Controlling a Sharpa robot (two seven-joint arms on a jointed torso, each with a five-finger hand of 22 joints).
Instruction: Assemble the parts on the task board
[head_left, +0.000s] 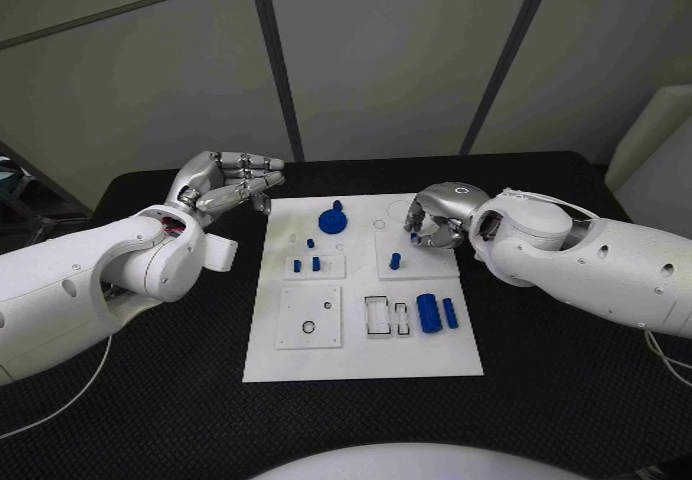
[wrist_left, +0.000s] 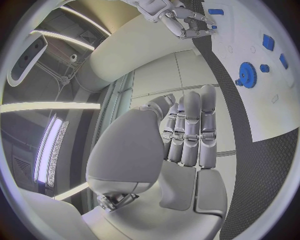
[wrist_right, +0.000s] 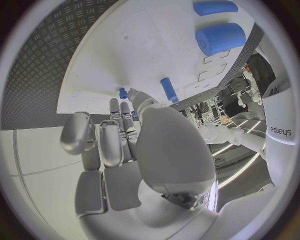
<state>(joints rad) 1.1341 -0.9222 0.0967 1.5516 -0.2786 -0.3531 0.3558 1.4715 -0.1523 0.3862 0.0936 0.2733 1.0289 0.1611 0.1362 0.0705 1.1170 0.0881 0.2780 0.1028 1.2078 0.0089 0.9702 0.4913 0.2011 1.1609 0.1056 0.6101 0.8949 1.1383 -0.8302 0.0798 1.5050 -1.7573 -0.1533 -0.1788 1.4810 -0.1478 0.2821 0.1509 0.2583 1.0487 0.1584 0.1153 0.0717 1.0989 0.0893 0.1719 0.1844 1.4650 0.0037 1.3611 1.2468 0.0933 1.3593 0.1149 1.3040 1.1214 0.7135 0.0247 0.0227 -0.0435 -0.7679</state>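
Your left hand (head_left: 228, 185) hovers off the task board (head_left: 361, 355) at about 10 o'clock, fingers straight, holding nothing. Right hand (head_left: 437, 217) sits over the board's 2 o'clock corner, fingers curled, nothing in it afaict. Blue gear (head_left: 333, 219) at 12, big cylinder (head_left: 428, 308) w/ thin rod (head_left: 450, 313) around 4.

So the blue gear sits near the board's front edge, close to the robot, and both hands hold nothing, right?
Not quite: the blue gear sits near the far edge of the task board, as the head view shows. The left hand and right hand do hold nothing.
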